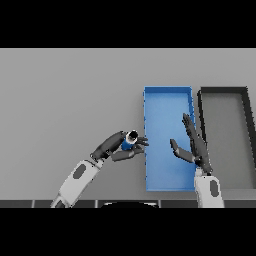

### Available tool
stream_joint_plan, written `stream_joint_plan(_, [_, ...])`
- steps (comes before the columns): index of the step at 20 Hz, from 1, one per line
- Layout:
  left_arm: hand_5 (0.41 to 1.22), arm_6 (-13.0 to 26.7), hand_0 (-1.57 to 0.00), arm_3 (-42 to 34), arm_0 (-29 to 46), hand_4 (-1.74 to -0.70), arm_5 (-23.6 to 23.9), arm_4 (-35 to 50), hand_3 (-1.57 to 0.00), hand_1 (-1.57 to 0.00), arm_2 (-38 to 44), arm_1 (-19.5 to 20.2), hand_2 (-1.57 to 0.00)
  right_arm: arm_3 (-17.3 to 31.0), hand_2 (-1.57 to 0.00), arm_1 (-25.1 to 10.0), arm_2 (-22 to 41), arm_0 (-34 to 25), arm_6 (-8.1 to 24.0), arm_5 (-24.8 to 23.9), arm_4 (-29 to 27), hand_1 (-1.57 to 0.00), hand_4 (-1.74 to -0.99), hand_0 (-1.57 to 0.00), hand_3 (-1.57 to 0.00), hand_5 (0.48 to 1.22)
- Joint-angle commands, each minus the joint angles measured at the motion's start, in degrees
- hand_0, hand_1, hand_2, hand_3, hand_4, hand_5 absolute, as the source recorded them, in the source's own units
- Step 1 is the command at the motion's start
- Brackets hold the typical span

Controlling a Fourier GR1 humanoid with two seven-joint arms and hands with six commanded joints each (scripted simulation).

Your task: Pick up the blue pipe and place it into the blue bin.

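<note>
Grey table point(65, 100) held a blue bin point(167, 107) and, right of it, a dark bin point(225, 92). Left hand point(112, 146) pinched the blue pipe point(129, 142) just left of the bin; its open end apparently faced upward. Right hand point(196, 147) hovered spread above the bin.

**Counter and what sits on it**

You have a plain grey counter point(65, 95) in front of you. Two long bins lie on its right part: the blue bin point(167, 92), and just beside it on the right a black bin point(223, 91) (grey inside).
</note>
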Motion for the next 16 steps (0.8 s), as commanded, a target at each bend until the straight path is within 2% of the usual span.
stream_joint_plan(1, [1.221, -0.1, -1.57, -1.2, 0.6, -1.47, 0.0, 0.3, -1.57, -1.57, 0.1, 0.2, -1.57, -2.2, -0.09, -1.5, -0.2, 0.1, 1.6, 4.4, -5.0, -0.02, -1.202, 0.0, 0.0, 0.624])
stream_joint_plan(4, [1.221, 0.2, -1.57, -0.7, 0.8, -1.47, -0.8, -0.2, -1.57, -1.57, 0.1, -0.6, -1.57, -7.1, -0.12, -6.0, 0.6, -2.6, 8.4, 12.1, -14.1, -0.02, -1.224, 0.0, 0.0, 0.6])
stream_joint_plan(7, [1.221, 0.6, -1.57, -1.0, 1.0, -1.47, -1.5, -0.3, -1.57, -1.57, 0.7, -0.6, -1.57, -10.2, -0.11, -9.6, 1.8, -9.2, 16.1, 16.0, -21.4, -0.01, -1.247, 0.0, 0.0, 0.568])
stream_joint_plan(8, [1.221, 1.0, -1.57, -1.0, 0.8, -1.47, -1.2, -0.9, -1.57, -1.57, 0.6, -1.1, -1.57, -10.9, -0.1, -9.7, 3.0, -11.1, 18.4, 16.0, -21.8, -0.01, -1.255, 0.0, 0.0, 0.56])
stream_joint_plan(10, [1.221, 1.0, -1.57, -1.5, 1.5, -1.47, -1.2, -1.6, -1.57, -1.57, 0.7, -1.0, -1.57, -13.1, -0.09, -11.2, 4.8, -12.9, 19.7, 17.9, -21.6, -0.01, -1.27, 0.0, 0.0, 0.558])
stream_joint_plan(12, [1.221, 2.2, -1.57, -1.3, 0.8, -1.47, -1.4, -2.1, -1.57, -1.57, 0.9, -1.7, -1.57, -14.0, -0.07, -11.4, 7.0, -16.7, 22.4, 18.5, -21.0, 0.0, -1.291, 0.0, 0.0, 0.558])
stream_joint_plan(13, [1.221, 2.1, -1.57, -1.2, 0.7, -1.47, -1.5, -2.4, -1.57, -1.57, 1.3, -1.5, -1.57, -13.9, -0.05, -11.6, 7.4, -17.7, 22.6, 19.4, -21.2, 0.0, -1.296, 0.0, 0.0, 0.556])
stream_joint_plan(14, [1.221, 1.3, -1.57, -1.1, 1.0, -1.47, -1.7, -2.9, -1.57, -1.57, 1.1, -1.7, -1.57, -14.1, -0.04, -11.5, 8.4, -18.7, 22.4, 20.1, -20.5, 0.0, -1.298, 0.0, 0.0, 0.559])
stream_joint_plan(16, [1.221, 0.9, -1.57, -0.3, 0.3, -1.47, -2.7, -2.2, -1.57, -1.57, 2.3, -1.9, -1.57, -13.5, -0.04, -10.1, 10.3, -21.7, 24.5, 20.5, -21.2, 0.0, -1.3, 0.0, 0.0, 0.56])
